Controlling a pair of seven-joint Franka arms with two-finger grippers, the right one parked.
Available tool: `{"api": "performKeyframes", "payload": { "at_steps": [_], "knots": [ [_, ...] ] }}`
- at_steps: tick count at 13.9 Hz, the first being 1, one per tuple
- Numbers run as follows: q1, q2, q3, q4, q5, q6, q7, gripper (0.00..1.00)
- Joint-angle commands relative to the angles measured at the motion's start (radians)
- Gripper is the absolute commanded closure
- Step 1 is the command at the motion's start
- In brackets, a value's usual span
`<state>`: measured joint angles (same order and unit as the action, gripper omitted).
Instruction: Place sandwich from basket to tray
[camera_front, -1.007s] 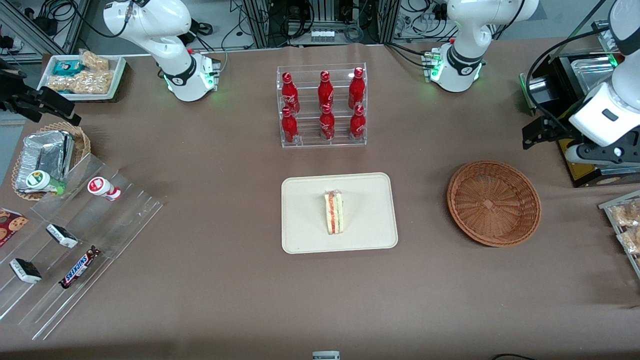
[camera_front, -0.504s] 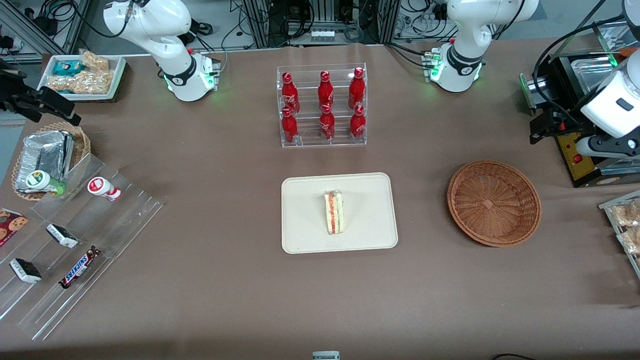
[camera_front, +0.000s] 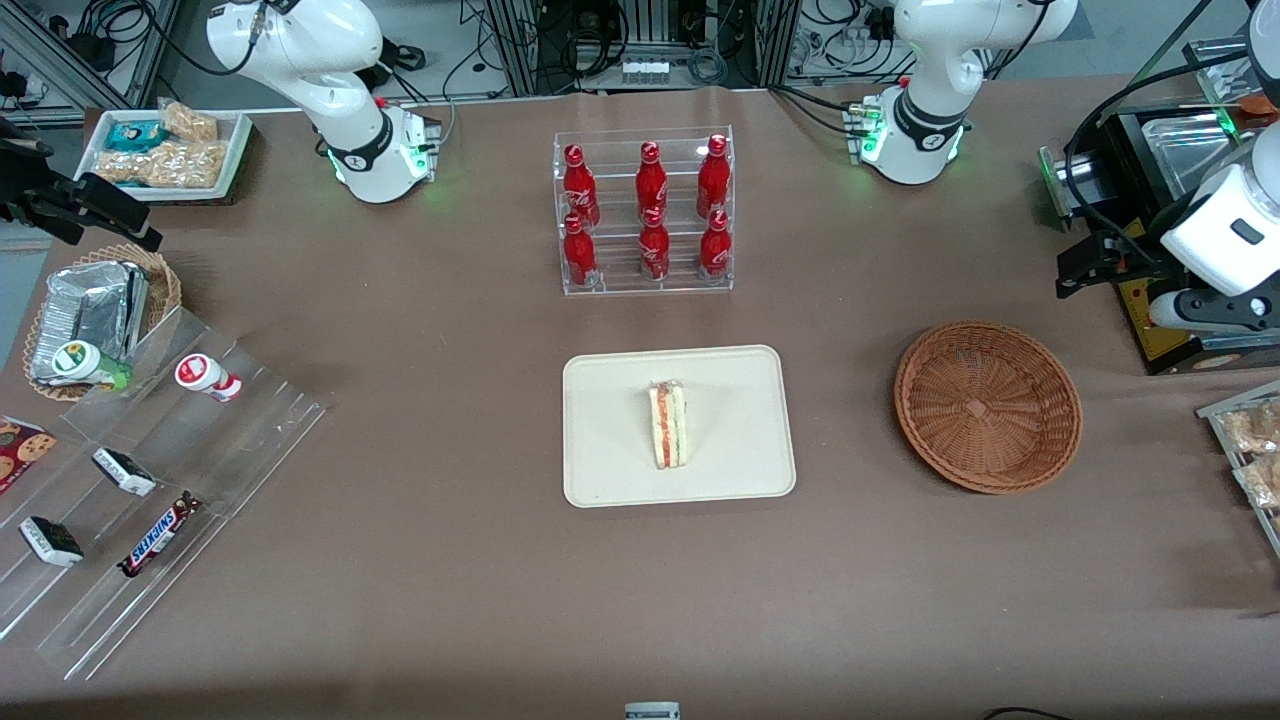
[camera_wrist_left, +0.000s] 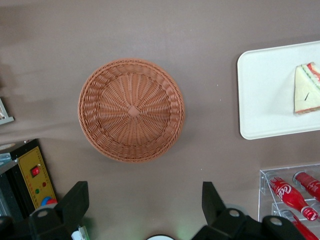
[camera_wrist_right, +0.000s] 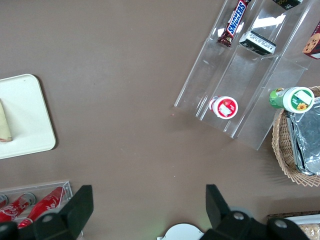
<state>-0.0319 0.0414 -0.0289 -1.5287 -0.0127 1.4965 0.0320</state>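
The sandwich (camera_front: 668, 425) lies on the tray (camera_front: 740, 470), the basket (camera_front: 988, 405) at its 3 o'clock, and the gripper (camera_wrist_left: 145, 207) hangs released, above the table beside the basket.

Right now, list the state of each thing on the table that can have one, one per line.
sandwich: lying on the tray, cut side up, nothing holding it.
tray: flat on the table, holds only the sandwich.
basket: upright, nothing in it.
gripper: above the table beside the basket, toward the working arm's end, jaws open, holding nothing.
bottles: six, upright in the clear rack, caps on.
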Motion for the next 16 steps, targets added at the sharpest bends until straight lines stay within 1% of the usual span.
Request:
{"api": "performKeyframes", "payload": {
  "at_steps": [1, 3, 10, 12, 16],
  "knots": [
    [0.010, 0.011, -0.006, 0.021, -0.004, 0.027, 0.019, 0.00],
    [0.012, 0.011, -0.006, 0.022, -0.015, 0.030, 0.019, 0.00],
    [0.015, 0.014, -0.003, 0.016, -0.007, 0.050, 0.020, 0.00],
    [0.032, 0.014, -0.003, 0.018, -0.015, 0.059, 0.020, 0.00],
    [0.032, 0.014, -0.003, 0.018, -0.018, 0.065, 0.020, 0.00]
  ]
}}
